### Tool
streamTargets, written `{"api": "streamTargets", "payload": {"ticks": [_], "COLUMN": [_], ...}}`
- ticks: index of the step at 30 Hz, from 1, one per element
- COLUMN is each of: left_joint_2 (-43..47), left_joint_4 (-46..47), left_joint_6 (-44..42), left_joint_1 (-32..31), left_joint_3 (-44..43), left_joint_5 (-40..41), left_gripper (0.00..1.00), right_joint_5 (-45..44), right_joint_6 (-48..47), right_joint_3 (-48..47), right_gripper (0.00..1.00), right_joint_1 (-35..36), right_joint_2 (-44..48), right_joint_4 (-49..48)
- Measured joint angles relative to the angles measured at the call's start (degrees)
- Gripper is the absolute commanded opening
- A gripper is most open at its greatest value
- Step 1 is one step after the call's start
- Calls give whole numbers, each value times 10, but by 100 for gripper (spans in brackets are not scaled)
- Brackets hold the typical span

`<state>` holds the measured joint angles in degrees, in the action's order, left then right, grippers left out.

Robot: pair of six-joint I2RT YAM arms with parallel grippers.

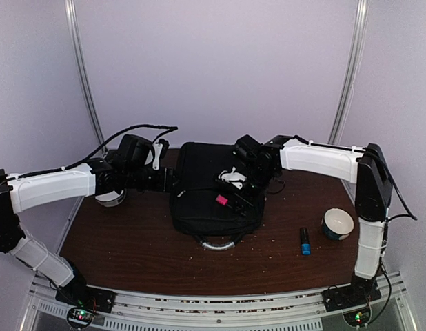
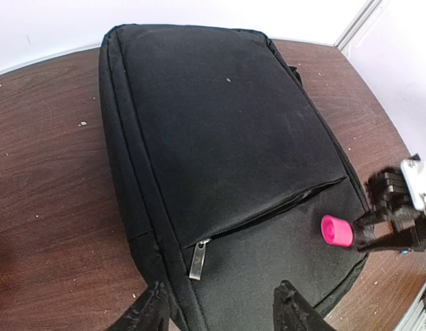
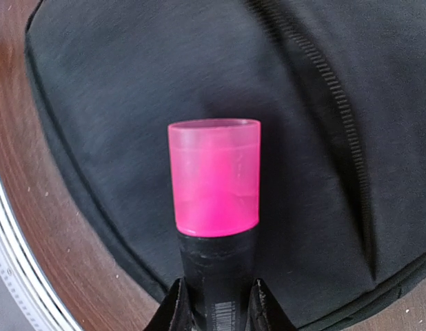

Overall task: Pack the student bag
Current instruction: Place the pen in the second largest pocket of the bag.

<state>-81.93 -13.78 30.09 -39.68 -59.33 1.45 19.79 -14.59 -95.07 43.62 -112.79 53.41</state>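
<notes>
The bag [image 1: 203,186] lies flat in the middle of the table [image 1: 130,241], front pocket up. The right claw [image 3: 215,307] is closed on the black barrel of a pink-capped marker [image 3: 214,179], with the cap pointing out over the bag's lower part. The left claw [image 2: 220,307] stands partly open and empty by the zip pull [image 2: 198,258]. The pocket zip looks open, though the dark fabric makes that hard to judge. The left claw need not pinch the pull or draw it along the zip first. The marker can slide in cap first at a shallow angle, to be released once it is well inside
</notes>
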Motion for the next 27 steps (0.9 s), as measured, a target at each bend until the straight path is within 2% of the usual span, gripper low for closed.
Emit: {"api": "streamTargets", "payload": {"ticks": [5, 17, 22, 27], "left_joint_2": [0, 0, 0, -1], "left_joint_4": [0, 0, 0, 0], "left_joint_6": [0, 0, 0, 0], "left_joint_1": [0, 0, 0, 0], "left_joint_3": [0, 0, 0, 0], "left_joint_5": [2, 3, 3, 3], "left_gripper": [54, 54, 54, 54], "right_joint_5": [-22, -78, -76, 12], "right_joint_6": [50, 138, 183, 202], "right_joint_3": [-30, -59, -75, -92], "right_gripper": [26, 28, 38, 53], "right_joint_1": [-14, -19, -29, -35], "right_joint_2": [-21, -61, -69, -79], "right_joint_4": [-2, 2, -1, -2]}}
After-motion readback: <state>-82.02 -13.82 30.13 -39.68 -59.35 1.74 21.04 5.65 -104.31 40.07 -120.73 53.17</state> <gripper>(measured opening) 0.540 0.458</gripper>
